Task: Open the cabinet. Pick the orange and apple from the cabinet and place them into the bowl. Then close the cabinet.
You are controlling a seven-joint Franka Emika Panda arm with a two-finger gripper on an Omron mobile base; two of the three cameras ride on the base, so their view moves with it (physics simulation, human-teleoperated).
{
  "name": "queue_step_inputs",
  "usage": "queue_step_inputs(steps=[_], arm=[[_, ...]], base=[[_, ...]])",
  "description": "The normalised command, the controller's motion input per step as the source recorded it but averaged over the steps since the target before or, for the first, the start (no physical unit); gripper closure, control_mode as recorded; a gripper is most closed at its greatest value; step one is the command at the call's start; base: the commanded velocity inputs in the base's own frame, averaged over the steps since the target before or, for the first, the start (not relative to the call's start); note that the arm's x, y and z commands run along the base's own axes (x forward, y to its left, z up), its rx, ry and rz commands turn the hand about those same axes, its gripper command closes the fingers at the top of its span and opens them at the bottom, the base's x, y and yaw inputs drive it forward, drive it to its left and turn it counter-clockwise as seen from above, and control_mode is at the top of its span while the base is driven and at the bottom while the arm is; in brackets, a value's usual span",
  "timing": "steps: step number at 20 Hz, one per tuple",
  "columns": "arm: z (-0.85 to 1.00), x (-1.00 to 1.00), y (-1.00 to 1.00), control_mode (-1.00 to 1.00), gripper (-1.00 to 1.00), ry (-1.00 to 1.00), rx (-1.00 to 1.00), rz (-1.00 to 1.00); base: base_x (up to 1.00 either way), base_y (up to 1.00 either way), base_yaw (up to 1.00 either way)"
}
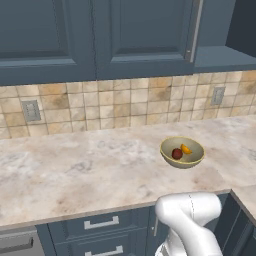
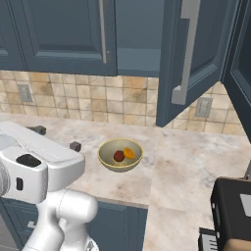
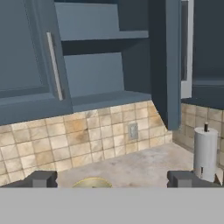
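Observation:
The golden-yellow bowl [image 1: 192,159] [image 2: 107,157] stands on the marble counter, and its rim [image 3: 92,182] peeks in at the bottom of the hand view. Inside it lie the dark red apple [image 1: 177,153] [image 2: 118,156] and the orange [image 1: 186,149] [image 2: 129,153], side by side. The cabinet [image 3: 98,74] is open. Its right door [image 2: 188,59] [image 3: 166,61] swings out over the counter, and its shelves look bare. My gripper [image 2: 57,138] [image 3: 113,179] is open and empty, in front of the bowl and facing the open cabinet.
The neighbouring left door [image 3: 26,57] is closed, with its silver handle [image 3: 54,65] beside the opening. A paper towel roll [image 3: 205,153] stands at the right. A dark appliance [image 2: 230,211] sits on the near right counter. Low drawers [image 1: 100,222] run under the counter edge.

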Motion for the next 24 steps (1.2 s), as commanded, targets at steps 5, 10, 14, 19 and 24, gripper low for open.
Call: queue_step_inputs(steps=[5, 10, 14, 19, 24], arm=[[0.00, -0.43, -0.71, -1.00, -1.00, -0.04, 0.00, -0.06], [0.05, -0.23, -0.49, -1.00, -1.00, -0.18, 0.00, 0.05], [0.00, 0.00, -0.25, -1.00, -1.00, -0.34, 0.00, 0.16], [0.00, 0.00, -0.06, -1.00, -1.00, -0.34, 0.00, 0.04], [0.00, 0.37, 0.00, -1.00, -1.00, 0.00, 0.00, 0.00]], base=[[0.00, 0.00, 0.00], [0.00, 0.00, 0.00], [0.00, 0.00, 0.00], [0.00, 0.00, 0.00], [0.00, 0.00, 0.00]])
